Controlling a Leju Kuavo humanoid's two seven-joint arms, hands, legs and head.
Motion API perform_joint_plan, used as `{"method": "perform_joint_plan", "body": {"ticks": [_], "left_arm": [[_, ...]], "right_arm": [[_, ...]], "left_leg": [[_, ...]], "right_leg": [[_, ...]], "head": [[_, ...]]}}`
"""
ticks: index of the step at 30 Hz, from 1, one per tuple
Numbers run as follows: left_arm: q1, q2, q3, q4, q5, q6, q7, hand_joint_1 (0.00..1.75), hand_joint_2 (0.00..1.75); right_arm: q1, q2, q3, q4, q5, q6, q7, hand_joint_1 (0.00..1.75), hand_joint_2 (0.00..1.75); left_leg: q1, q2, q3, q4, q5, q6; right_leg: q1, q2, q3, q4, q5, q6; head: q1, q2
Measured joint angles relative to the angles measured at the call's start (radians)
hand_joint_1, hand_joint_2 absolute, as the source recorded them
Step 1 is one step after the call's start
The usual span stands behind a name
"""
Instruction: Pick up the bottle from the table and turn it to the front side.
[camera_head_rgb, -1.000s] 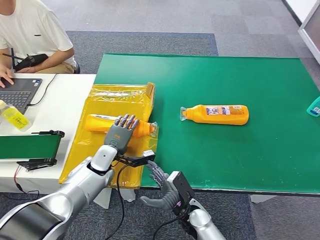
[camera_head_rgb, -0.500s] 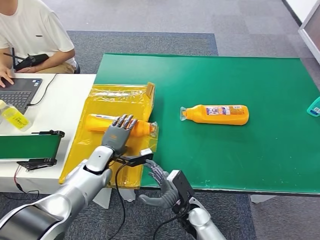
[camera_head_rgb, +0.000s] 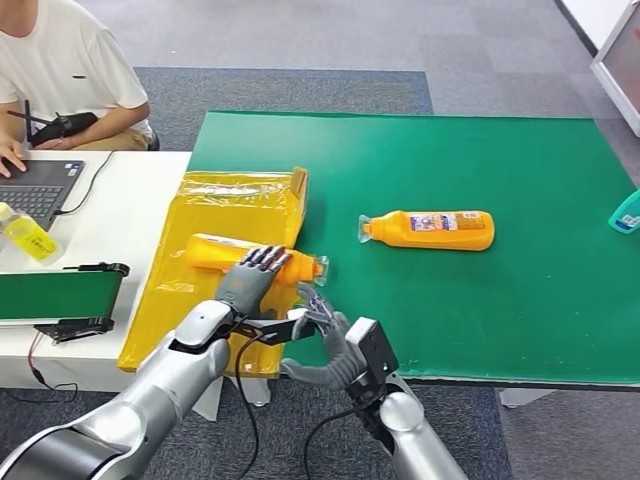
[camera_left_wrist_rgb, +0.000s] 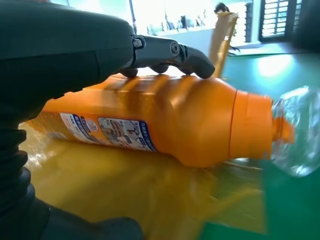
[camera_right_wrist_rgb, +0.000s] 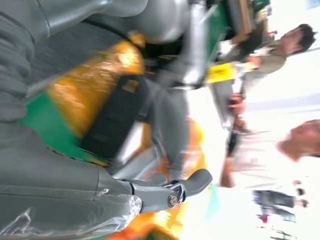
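Observation:
An orange bottle (camera_head_rgb: 219, 253) with a clear cap (camera_head_rgb: 321, 268) lies on its side on a yellow plastic bag (camera_head_rgb: 226, 205). My left hand (camera_head_rgb: 250, 280) rests on it, the fingers (camera_left_wrist_rgb: 170, 50) lying over its upper side. The left wrist view shows the bottle (camera_left_wrist_rgb: 181, 120) close up, with its printed label facing the camera. My right hand (camera_head_rgb: 323, 338) hovers at the table's front edge with fingers spread and nothing in it. It is just below the cap and close to my left wrist. A second orange bottle (camera_head_rgb: 428, 229) lies on the green table (camera_head_rgb: 490, 320), further right.
To the left stands a white table (camera_head_rgb: 132, 215) with a laptop (camera_head_rgb: 38, 185), a small green conveyor (camera_head_rgb: 56, 292) and a pale yellow bottle (camera_head_rgb: 26, 235). A person in a white shirt (camera_head_rgb: 64, 60) sits behind it. A teal object (camera_head_rgb: 628, 212) lies at the green table's right edge.
The bottle under my left hand has slid right and toward me, so its cap now sticks out past the bag. My right hand has risen toward the cap end.

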Motion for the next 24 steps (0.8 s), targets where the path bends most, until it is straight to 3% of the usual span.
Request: {"method": "perform_joint_plan", "body": {"ticks": [4, 13, 16, 19, 24], "left_arm": [[0.066, -0.004, 0.001, -0.075, 0.07, -0.038, -0.054, 0.0, 1.75], [0.191, 0.006, -0.018, -0.232, 0.166, -0.085, -0.048, 0.0, 1.75], [0.256, 0.022, -0.031, -0.35, 0.17, -0.072, -0.001, 0.0, 1.75], [0.333, 0.032, -0.033, -0.507, 0.136, -0.002, 0.044, 0.0, 1.75], [0.468, 0.029, -0.004, -0.814, 0.219, 0.083, -0.008, 0.0, 1.75]], "right_arm": [[-0.024, 0.002, -0.006, -0.033, 0.004, 0.0, -0.005, 0.0, 1.75], [-0.019, 0.004, -0.02, -0.079, 0.013, -0.01, -0.005, 0.0, 1.75], [-0.003, 0.004, -0.033, -0.104, 0.02, -0.017, 0.001, 0.0, 1.75], [0.021, 0.004, -0.047, -0.137, 0.035, -0.026, 0.013, 0.0, 1.75], [0.064, 0.008, -0.062, -0.21, 0.048, -0.039, 0.024, 0.0, 1.75]], "left_leg": [[0.0, 0.0, 0.01, 0.0, -0.003, 0.002], [-0.001, 0.001, 0.012, 0.0, -0.001, 0.0], [-0.001, 0.001, 0.007, 0.0, 0.0, -0.001], [-0.001, 0.001, 0.003, 0.0, 0.0, -0.001], [0.0, 0.005, 0.0, 0.0, -0.003, -0.002]], "right_leg": [[0.0, 0.0, 0.01, -0.001, -0.003, 0.001], [-0.001, 0.001, 0.009, -0.001, 0.0, 0.0], [-0.001, 0.002, 0.004, 0.0, 0.001, 0.0], [-0.001, 0.002, 0.0, 0.0, 0.001, 0.0], [-0.001, 0.007, -0.005, 0.0, -0.001, 0.0]], "head": [[0.0, 0.0], [0.0, 0.0], [0.0, 0.0], [0.0, 0.0], [0.0, 0.0]]}}
